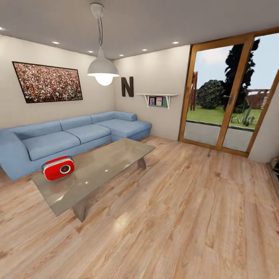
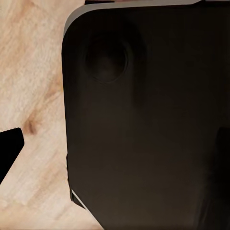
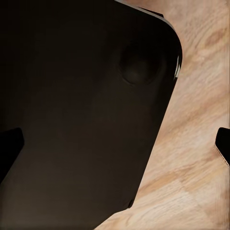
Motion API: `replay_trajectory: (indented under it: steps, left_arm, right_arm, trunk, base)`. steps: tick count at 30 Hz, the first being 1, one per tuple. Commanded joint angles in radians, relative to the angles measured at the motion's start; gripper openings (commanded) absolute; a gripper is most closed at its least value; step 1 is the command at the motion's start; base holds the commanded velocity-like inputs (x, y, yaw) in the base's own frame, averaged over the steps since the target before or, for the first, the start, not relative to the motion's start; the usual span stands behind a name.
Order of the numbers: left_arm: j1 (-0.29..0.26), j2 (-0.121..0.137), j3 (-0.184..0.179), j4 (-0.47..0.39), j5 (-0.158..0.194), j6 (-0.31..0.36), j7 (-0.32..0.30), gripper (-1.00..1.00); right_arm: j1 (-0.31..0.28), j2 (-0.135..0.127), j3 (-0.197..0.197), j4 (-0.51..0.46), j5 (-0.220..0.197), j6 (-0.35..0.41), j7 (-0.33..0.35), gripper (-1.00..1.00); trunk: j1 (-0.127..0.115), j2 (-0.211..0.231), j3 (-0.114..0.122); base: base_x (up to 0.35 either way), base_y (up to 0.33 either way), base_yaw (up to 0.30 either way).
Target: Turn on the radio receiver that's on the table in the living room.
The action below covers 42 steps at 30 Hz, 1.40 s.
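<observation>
The red radio receiver (image 1: 58, 168) stands upright on the near left end of the long glass-topped table (image 1: 104, 162) in the head view, its white-ringed dial facing me. It sits some way off, ahead and to the left. In the left wrist view my left gripper (image 2: 115, 143) hangs over a dark rounded panel of my own body and plank floor, one dark fingertip (image 2: 9, 143) at the frame edge. My right gripper (image 3: 115, 143) is open, its fingertips (image 3: 223, 143) wide apart with nothing between them.
A blue sectional sofa (image 1: 69, 133) wraps behind the table. Glass doors (image 1: 232, 93) stand at the right, a letter N (image 1: 127, 86) and small shelf (image 1: 157, 100) on the far wall, a pendant lamp (image 1: 102, 69) above. Wood floor (image 1: 174, 217) stretches between me and the table.
</observation>
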Motion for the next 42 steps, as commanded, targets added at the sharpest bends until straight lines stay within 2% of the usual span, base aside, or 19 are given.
replay_trajectory:
  steps: [1, 42]
  left_arm:
    - [0.0, 0.0, 0.0, 0.0, 0.0, 0.0, 0.0, 1.0]
    - [0.0, -0.002, 0.001, -0.001, 0.0, -0.001, 0.0, 1.0]
  right_arm:
    - [0.0, 0.0, 0.0, 0.0, 0.0, 0.0, 0.0, 1.0]
    - [0.0, 0.0, 0.0, 0.0, 0.0, 0.0, 0.0, 1.0]
  trunk:
    - [0.0, 0.0, 0.0]
    - [0.0, 0.0, 0.0]
  base:
    - [0.0, 0.0, 0.275]
    - [0.0, 0.0, 0.275]
